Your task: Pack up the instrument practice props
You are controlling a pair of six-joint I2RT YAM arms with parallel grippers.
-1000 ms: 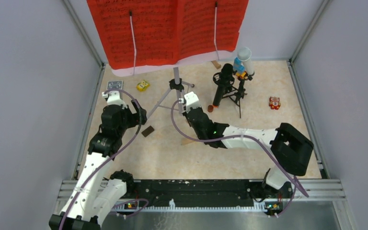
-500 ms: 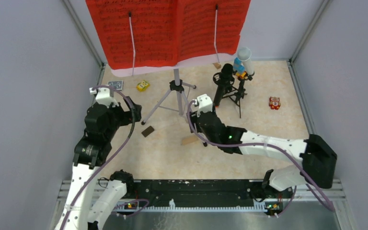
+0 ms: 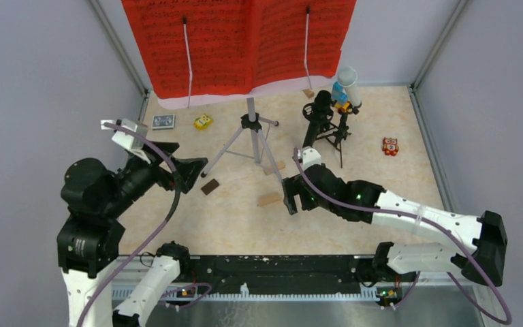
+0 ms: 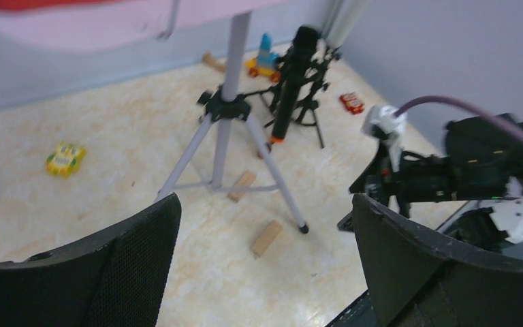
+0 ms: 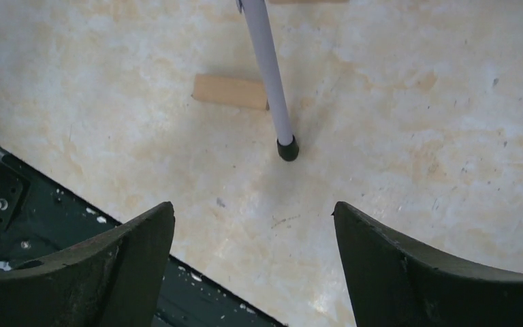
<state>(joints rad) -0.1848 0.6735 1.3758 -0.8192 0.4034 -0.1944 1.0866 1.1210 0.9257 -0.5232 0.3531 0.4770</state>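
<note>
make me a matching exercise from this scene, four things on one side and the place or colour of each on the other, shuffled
1. sheet-music pages
2. microphone
3. wooden block
4. yellow toy

A. lies flat beside a silver tripod leg
B. far left, next to a small card
C. red, propped up at the back
D. black with an orange end

Pairs: 1-C, 2-D, 3-A, 4-B
</note>
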